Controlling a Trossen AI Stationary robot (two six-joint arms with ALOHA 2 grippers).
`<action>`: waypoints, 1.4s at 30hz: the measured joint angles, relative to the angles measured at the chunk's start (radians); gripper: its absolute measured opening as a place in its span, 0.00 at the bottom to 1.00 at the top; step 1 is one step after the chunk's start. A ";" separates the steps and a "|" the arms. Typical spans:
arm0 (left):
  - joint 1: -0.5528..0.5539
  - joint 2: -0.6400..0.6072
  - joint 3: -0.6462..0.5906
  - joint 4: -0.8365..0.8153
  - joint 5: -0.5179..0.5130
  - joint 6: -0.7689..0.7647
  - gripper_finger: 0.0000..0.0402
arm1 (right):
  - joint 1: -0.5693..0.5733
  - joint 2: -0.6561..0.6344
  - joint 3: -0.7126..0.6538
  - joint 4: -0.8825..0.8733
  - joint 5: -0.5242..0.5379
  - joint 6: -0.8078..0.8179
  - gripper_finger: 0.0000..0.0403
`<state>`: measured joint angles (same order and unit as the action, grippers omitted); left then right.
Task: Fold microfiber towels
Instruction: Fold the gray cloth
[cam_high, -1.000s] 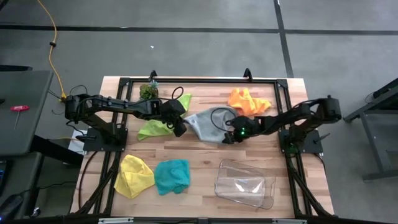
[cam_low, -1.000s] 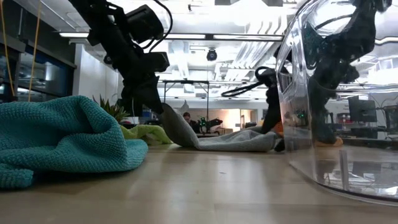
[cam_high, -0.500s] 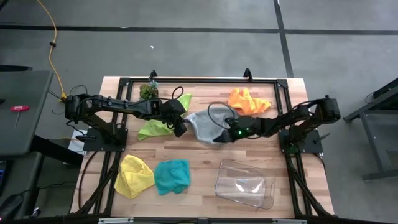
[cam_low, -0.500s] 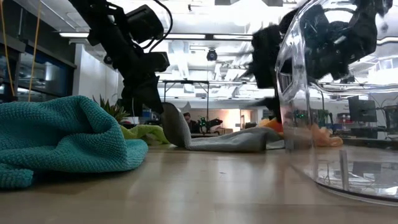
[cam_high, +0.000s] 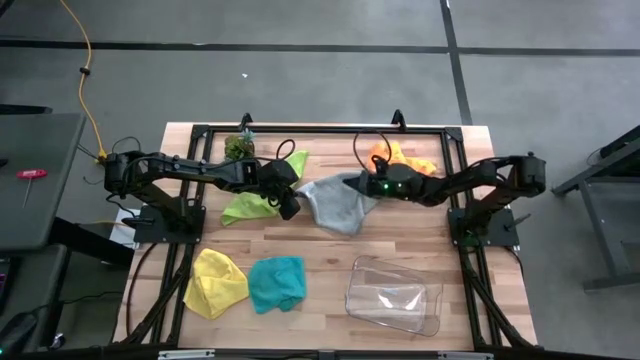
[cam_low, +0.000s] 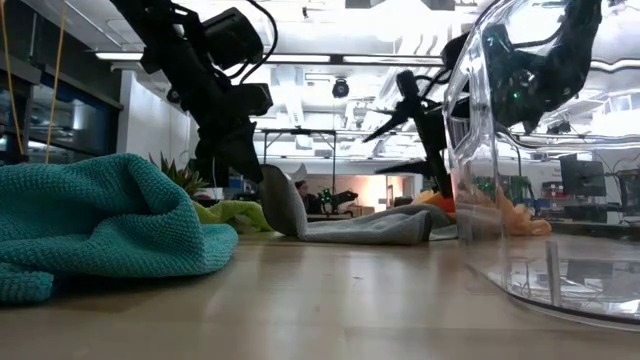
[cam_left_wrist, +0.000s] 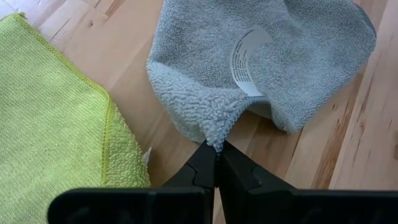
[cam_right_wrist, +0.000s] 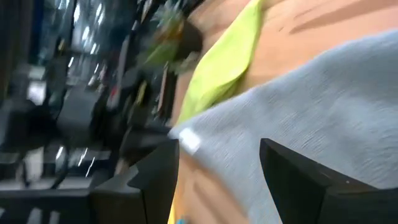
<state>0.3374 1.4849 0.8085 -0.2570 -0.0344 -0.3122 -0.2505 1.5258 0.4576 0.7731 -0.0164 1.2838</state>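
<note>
In the high view the grey towel (cam_high: 335, 200) lies rumpled at the centre of the wooden table (cam_high: 320, 255), between both arms. The left gripper (cam_high: 291, 207) sits at its left edge. The right gripper (cam_high: 357, 183) is over its upper right corner, beside the orange towel (cam_high: 415, 161).

The left wrist view shows the grip. The left fingers (cam_left_wrist: 202, 168) are pressed fully together on a pinched corner of the grey towel's looped pile, with a white care label (cam_left_wrist: 247, 53) showing on the cloth. The lime green towel (cam_left_wrist: 56, 118) lies at the left of that frame, finely knit with a stitched hem.

The right wrist view shows two dark fingers (cam_right_wrist: 155, 171) spread apart over smooth grey cloth, with nothing visibly between them.

The low view shows the grey towel's left corner lifted off the wood, which the overhead frame hides. It also shows the nubbly teal towel (cam_low: 100, 220) heaped at the left and the curved wall of the clear plastic tray (cam_low: 540, 200) at the right.

From above, the yellow towel (cam_high: 215, 283) and teal towel lie crumpled at lower left, with the rounded rectangular tray at lower right.
</note>
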 joint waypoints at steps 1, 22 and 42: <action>0.000 0.000 0.000 0.000 0.000 0.000 0.00 | -0.009 -0.008 0.001 0.001 -0.054 -0.014 0.54; 0.000 0.000 0.000 0.011 0.000 0.000 0.00 | 0.425 -0.144 0.198 -0.937 0.100 -0.005 0.54; 0.000 0.000 0.000 0.015 0.001 -0.003 0.00 | 0.386 0.153 0.205 -0.570 0.135 0.112 0.54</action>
<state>0.3374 1.4849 0.8082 -0.2420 -0.0335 -0.3149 0.1352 1.6790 0.6628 0.2031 0.1184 1.3957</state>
